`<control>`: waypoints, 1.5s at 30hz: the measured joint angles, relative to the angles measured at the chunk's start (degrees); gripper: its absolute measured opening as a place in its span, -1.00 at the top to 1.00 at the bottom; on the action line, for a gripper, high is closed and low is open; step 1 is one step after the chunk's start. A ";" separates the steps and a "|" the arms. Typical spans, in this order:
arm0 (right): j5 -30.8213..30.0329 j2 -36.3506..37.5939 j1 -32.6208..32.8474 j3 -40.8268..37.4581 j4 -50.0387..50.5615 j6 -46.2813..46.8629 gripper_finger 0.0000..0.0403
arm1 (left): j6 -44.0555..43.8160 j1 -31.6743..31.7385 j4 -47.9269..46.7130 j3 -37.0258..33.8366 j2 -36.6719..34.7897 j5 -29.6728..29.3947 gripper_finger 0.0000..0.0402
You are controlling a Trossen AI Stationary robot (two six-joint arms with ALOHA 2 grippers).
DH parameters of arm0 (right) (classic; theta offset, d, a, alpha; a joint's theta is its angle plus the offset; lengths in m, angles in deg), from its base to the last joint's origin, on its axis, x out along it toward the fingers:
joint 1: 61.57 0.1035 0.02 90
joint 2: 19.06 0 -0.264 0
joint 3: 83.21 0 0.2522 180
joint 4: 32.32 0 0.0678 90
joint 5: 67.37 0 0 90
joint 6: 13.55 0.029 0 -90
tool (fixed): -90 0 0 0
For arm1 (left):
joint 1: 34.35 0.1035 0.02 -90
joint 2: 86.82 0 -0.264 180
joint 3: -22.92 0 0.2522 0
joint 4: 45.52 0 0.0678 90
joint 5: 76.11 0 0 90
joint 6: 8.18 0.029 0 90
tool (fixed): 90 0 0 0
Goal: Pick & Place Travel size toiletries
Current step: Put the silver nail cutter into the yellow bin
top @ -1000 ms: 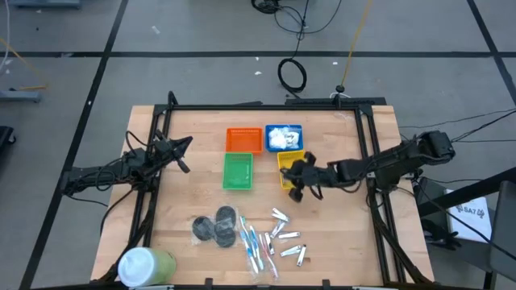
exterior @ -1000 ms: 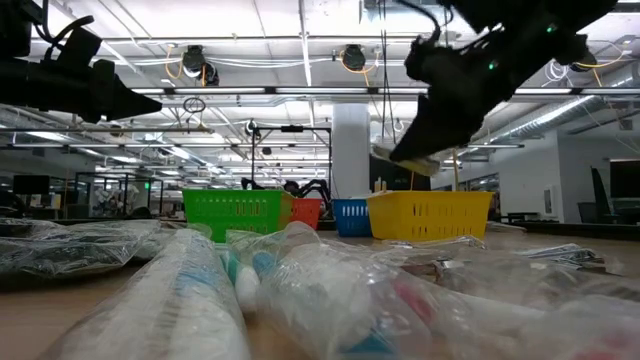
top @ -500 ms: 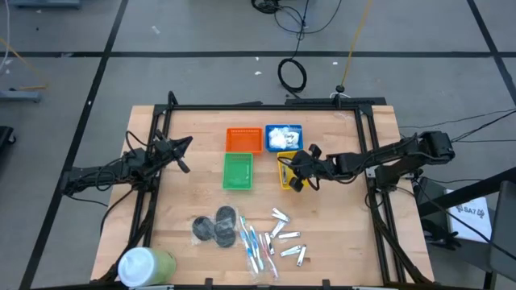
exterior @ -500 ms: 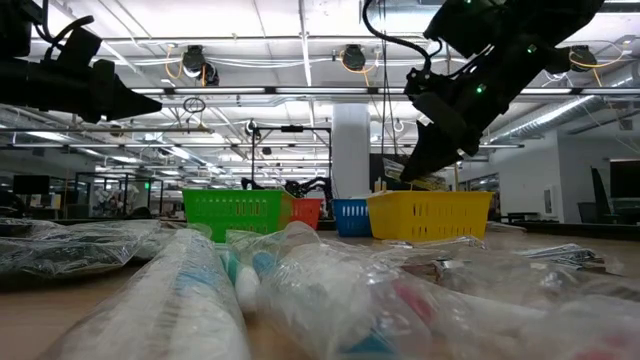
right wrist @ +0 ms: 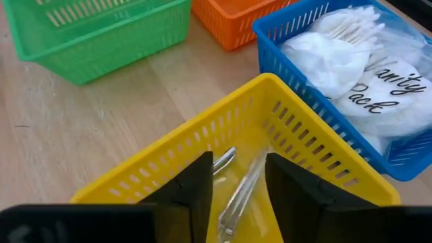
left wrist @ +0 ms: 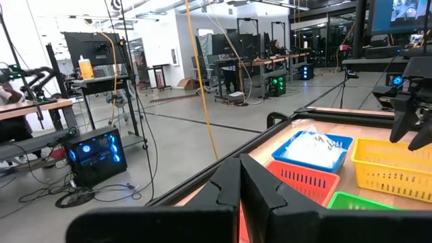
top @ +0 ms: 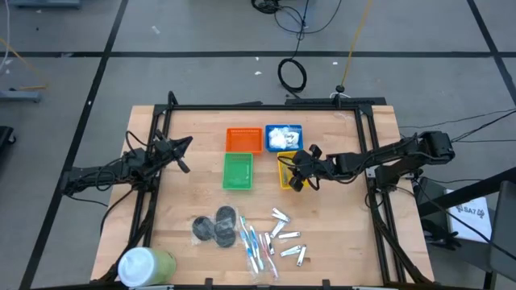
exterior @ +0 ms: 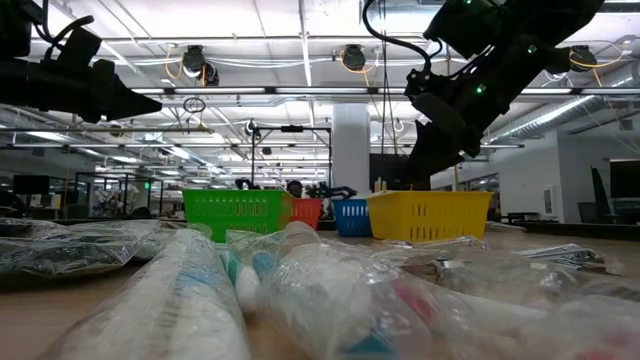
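Note:
My right gripper (right wrist: 237, 163) hangs open just above the yellow basket (top: 288, 171), fingers slanting down with nothing between them. A silver clipper in a clear wrapper (right wrist: 237, 196) lies on the basket's floor below the fingers. White puffy packets (right wrist: 358, 64) fill the blue basket (top: 283, 138). On the table's near part lie dark grey discs (top: 215, 226), slim toothbrushes (top: 255, 246) and several more clippers (top: 287, 239). My left gripper (top: 182, 153) waits shut above the table's left side, holding nothing.
An orange basket (top: 243, 140) and a green basket (top: 237, 171) stand left of the blue and yellow ones. A big white-and-green tub (top: 146, 264) lies at the near left corner. A black frame (top: 266, 107) runs round the table's edges.
My right gripper has moved a little toward the far edge over the yellow basket and tipped further down. It has opened and let go of a wrapped clipper, which has dropped from its fingertips into the basket.

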 joint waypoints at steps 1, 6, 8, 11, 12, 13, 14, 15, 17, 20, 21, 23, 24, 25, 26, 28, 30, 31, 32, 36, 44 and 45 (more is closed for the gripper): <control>0.02 0.00 0.00 0.00 -0.02 0.00 0.35 | 0.00 -0.01 0.00 0.00 0.00 0.00 1.00; 0.43 0.00 0.26 -0.02 -1.99 -1.90 0.31 | 0.00 -0.02 -0.01 0.00 0.00 0.00 1.00; 3.41 0.00 0.96 -0.02 -4.82 -3.72 0.31 | 0.00 0.00 -0.02 0.00 0.00 0.00 1.00; 10.34 0.00 3.03 -0.02 -10.26 -6.25 0.33 | 0.00 0.00 0.00 0.00 0.00 0.00 1.00; 11.71 0.00 4.11 -0.02 -11.77 -6.57 0.33 | 0.00 -0.01 0.00 0.00 0.00 0.00 1.00; 12.28 0.00 5.41 -0.02 -13.08 -6.93 0.33 | 0.00 0.00 0.00 0.00 0.00 0.00 1.00; 12.24 0.00 6.95 -0.02 -13.96 -7.50 0.33 | 0.00 -0.01 0.00 0.00 0.00 0.00 1.00; 12.14 0.01 8.66 -0.02 -14.37 -7.94 0.33 | 0.00 -0.01 0.00 0.00 0.00 0.00 1.00; 12.24 0.02 12.29 -0.02 -14.40 -7.98 0.33 | 0.00 -0.02 0.00 0.00 0.00 0.00 1.00; 11.62 -0.52 17.93 -0.02 -13.79 -6.17 0.33 | 0.00 0.00 0.00 0.00 0.00 0.00 1.00; 10.19 -1.32 19.68 0.02 -13.88 -5.17 0.33 | 0.00 -0.01 -0.01 0.00 0.00 0.00 1.00; 7.10 -3.34 22.76 0.01 -13.33 -3.14 0.33 | 0.00 -0.01 -0.01 0.00 0.00 0.00 1.00; 5.97 -4.53 23.98 0.01 -13.23 -2.41 0.33 | 0.00 0.00 0.00 0.00 0.00 0.01 1.00; 5.30 -6.07 24.90 0.34 -13.33 -1.55 0.33 | 0.00 0.00 0.00 0.00 0.00 0.02 1.00; 4.73 -7.63 25.57 0.76 -13.54 -0.72 0.33 | 0.00 0.00 0.00 0.00 0.00 0.02 1.00; 4.57 -10.62 26.39 1.33 -13.35 -0.15 0.31 | 0.00 0.00 0.00 0.00 0.00 0.00 1.00; 4.56 -13.28 26.56 1.84 -13.29 -0.27 0.27 | 0.00 -0.01 -0.02 0.00 0.00 0.02 1.00; 4.55 -14.31 26.53 1.88 -13.22 -0.31 0.24 | 0.00 -0.01 0.00 0.00 0.00 0.02 1.00; 4.59 -15.20 26.33 1.88 -12.94 -0.31 0.21 | 0.00 -0.01 0.00 0.00 0.00 0.02 1.00; 4.70 -17.79 25.48 1.88 -12.79 0.02 0.04 | 0.00 -0.02 0.00 0.00 0.00 0.02 1.00; 6.39 -19.98 24.71 2.06 -12.64 0.72 -0.10 | 0.00 -0.01 0.00 0.00 0.00 0.02 1.00; 6.57 -19.98 24.51 2.08 -12.34 1.03 -0.09 | 0.00 0.00 0.00 0.00 0.00 0.02 1.00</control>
